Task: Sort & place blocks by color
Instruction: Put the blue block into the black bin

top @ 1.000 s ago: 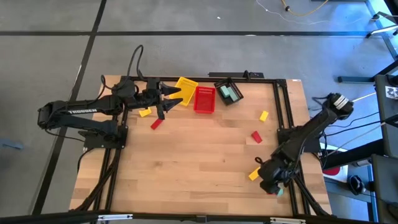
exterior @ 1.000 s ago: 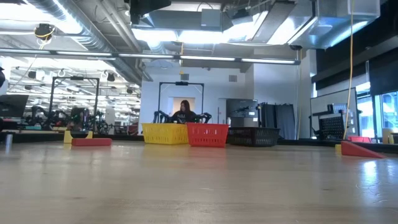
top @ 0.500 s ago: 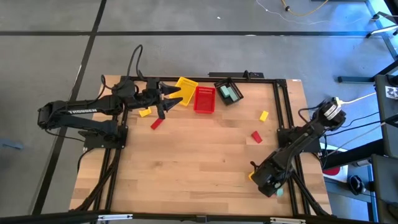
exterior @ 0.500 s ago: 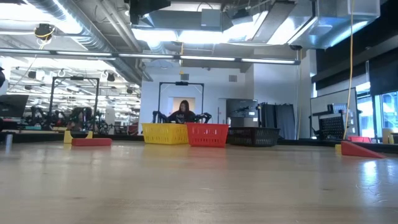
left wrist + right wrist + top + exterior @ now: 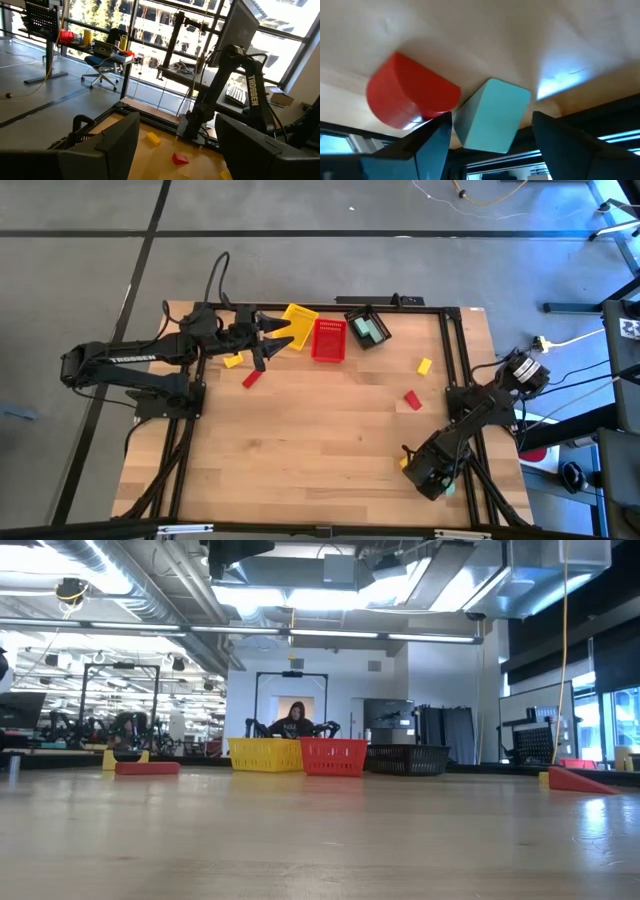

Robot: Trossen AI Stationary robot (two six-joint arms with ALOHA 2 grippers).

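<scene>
My right gripper [image 5: 431,474] is down at the table's near right corner and open. In the right wrist view it [image 5: 492,119] has a teal block [image 5: 496,107] between its fingers, with a red half-round block [image 5: 407,97] just beside that. A yellow block [image 5: 407,462] lies next to the gripper. My left gripper [image 5: 268,340] waits open by the yellow basket [image 5: 299,321], above a yellow block [image 5: 232,360] and a red block [image 5: 251,378]. Another yellow block [image 5: 424,366] and a red block [image 5: 412,399] rest flat on the table's right half. My right gripper points down with one finger [image 5: 432,145] close against the teal block's side [image 5: 465,122] and the other finger [image 5: 565,145] apart from it. Whether the near finger touches the block, I cannot tell. The block rests on the table.
The red basket [image 5: 328,340] and the black basket [image 5: 367,326], which holds teal pieces, stand at the far edge beside the yellow one. A dark metal frame [image 5: 455,360] runs along the table's right side. A person [image 5: 296,720] sits far behind the table.
My right arm has folded lower, and its gripper has sunk toward the table at the near right corner, shifting slightly toward the left edge. The blocks and baskets have stayed where they were.
</scene>
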